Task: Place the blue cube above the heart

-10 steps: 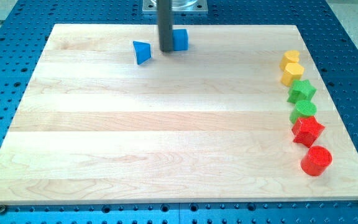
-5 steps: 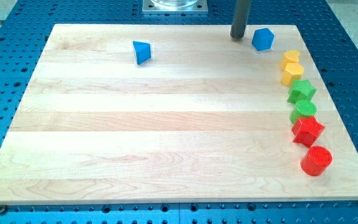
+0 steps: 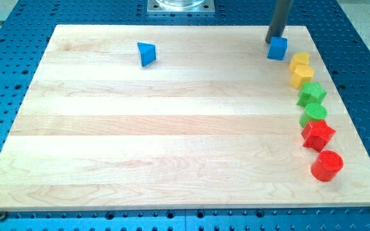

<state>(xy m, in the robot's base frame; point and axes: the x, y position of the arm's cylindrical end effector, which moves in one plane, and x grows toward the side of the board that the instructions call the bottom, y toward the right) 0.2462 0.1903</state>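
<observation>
The blue cube (image 3: 277,49) sits near the board's top right, just left of and slightly above the yellow heart (image 3: 300,61). A small gap shows between them. My tip (image 3: 273,42) stands at the cube's upper left edge, touching or almost touching it. The rod rises from there out of the view's top.
A column of blocks runs down the right edge below the heart: a yellow block (image 3: 302,77), a green star (image 3: 312,94), a green round block (image 3: 315,113), a red star (image 3: 318,135), a red cylinder (image 3: 327,166). A blue triangular block (image 3: 146,53) lies at the top left. The wooden board (image 3: 172,128) rests on a blue perforated table.
My tip has swept from the board's top centre to the right, pushing the blue cube with it. The cube now lies close beside the yellow heart. The other blocks have not moved.
</observation>
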